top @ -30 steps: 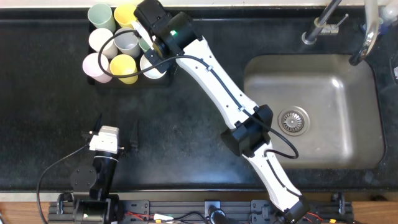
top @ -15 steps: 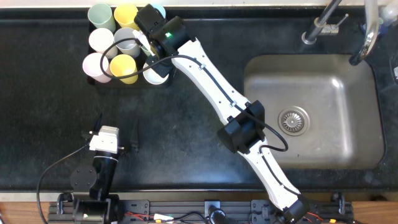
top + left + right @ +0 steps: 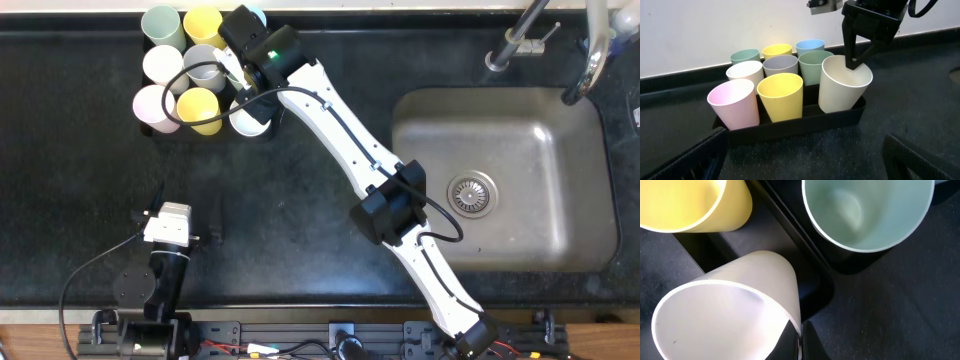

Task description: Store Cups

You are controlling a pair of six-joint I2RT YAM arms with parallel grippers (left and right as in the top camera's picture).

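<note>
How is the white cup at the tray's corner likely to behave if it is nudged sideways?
The white cup leans in the tray and is narrow at the base, so it would probably tip easily. Its thin wall, pinched by the right gripper, looks light and fairly stiff.

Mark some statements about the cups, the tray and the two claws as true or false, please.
1. The right claw grips a white cup at its rim. True.
2. That white cup stands upright. False: it is tilted at the tray's corner.
3. A pink cup stands in the tray. True.
4. The left claw grips a yellow cup. False: it is open and holds nothing.
5. The tray lies in the sink. False: it lies on the counter, left of the sink.
</note>
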